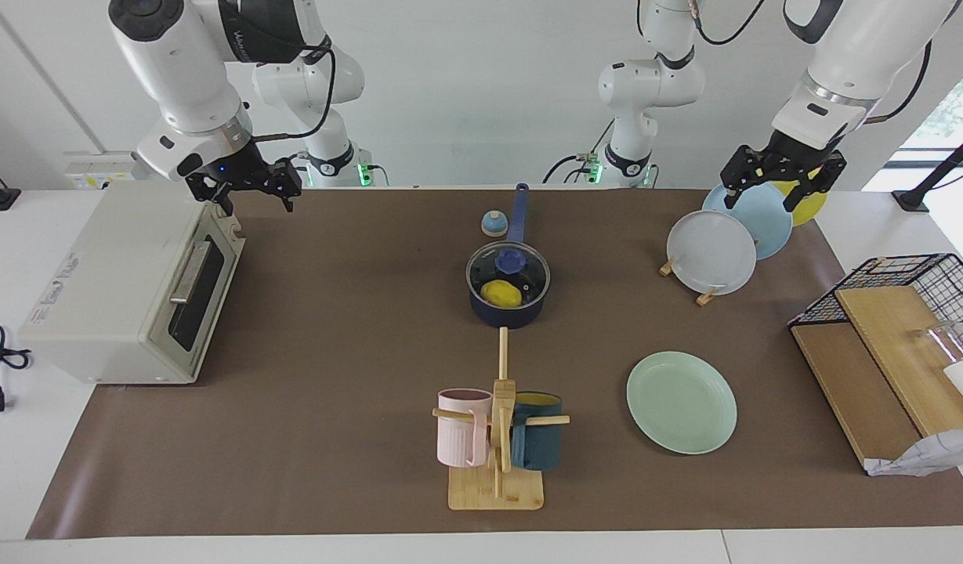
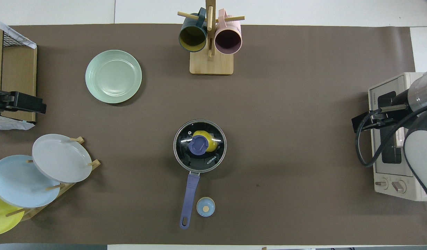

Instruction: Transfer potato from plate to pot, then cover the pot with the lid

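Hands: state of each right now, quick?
Left hand: open, holding nothing, raised near the plate rack.
Right hand: open, holding nothing, raised in front of the toaster oven.

Potato point(image 1: 502, 294): small, glossy yellow, lying inside pot point(image 1: 509, 310), visible through lid point(image 1: 508, 272).
Pot: dark navy, upright at mid-surface, long blue handle point(image 2: 189, 200) directed toward robots.
Lid: clear glass, metal rim, blue centre knob point(image 2: 198, 144); seated flat on pot rim.
Plate point(image 1: 681, 402): round, pale mint green, lying flat, bare; farther from robots than pot, toward left arm's end.
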Controlling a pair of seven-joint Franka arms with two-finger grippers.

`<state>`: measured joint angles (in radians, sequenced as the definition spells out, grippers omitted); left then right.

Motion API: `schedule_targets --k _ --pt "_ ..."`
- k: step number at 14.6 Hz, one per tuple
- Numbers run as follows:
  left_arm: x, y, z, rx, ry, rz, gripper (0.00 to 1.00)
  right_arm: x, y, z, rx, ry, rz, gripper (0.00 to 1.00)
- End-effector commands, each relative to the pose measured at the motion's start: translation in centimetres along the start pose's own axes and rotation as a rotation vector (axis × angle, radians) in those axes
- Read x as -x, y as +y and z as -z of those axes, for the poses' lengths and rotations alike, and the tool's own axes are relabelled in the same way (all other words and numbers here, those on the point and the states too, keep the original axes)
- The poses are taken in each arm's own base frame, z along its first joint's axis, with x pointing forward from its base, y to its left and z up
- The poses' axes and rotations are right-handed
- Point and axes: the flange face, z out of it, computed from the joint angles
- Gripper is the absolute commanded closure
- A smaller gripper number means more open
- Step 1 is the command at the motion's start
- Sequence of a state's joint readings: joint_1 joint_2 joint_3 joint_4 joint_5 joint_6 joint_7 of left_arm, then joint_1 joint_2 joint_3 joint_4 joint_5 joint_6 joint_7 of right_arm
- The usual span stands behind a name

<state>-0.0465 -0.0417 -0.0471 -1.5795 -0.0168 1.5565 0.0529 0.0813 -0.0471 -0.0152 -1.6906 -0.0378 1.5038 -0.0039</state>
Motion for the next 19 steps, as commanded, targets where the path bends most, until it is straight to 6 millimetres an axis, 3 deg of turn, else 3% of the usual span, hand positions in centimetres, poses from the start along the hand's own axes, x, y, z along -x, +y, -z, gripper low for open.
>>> schedule_targets --k 1,10,14,19 --pt "0.6 0.0 0.0 -0.022 0.017 -0.010 0.00 0.1 0.4 0.0 -0.012 0.032 -0.006 0.00" --pt "0.6 -0.2 -0.1 -0.022 0.015 -0.005 0.00 -0.8 3.1 0.1 -0.008 0.053 -0.051 0.00" --pt "1.8 0.1 -1.6 -0.022 -0.012 -0.007 0.00 -0.8 3.5 0.2 -0.015 0.052 -0.055 0.00" --pt "1.6 -0.3 -1.5 -0.024 0.008 -0.001 0.00 -0.8 3.8 0.2 -0.017 0.055 -0.061 0.00"
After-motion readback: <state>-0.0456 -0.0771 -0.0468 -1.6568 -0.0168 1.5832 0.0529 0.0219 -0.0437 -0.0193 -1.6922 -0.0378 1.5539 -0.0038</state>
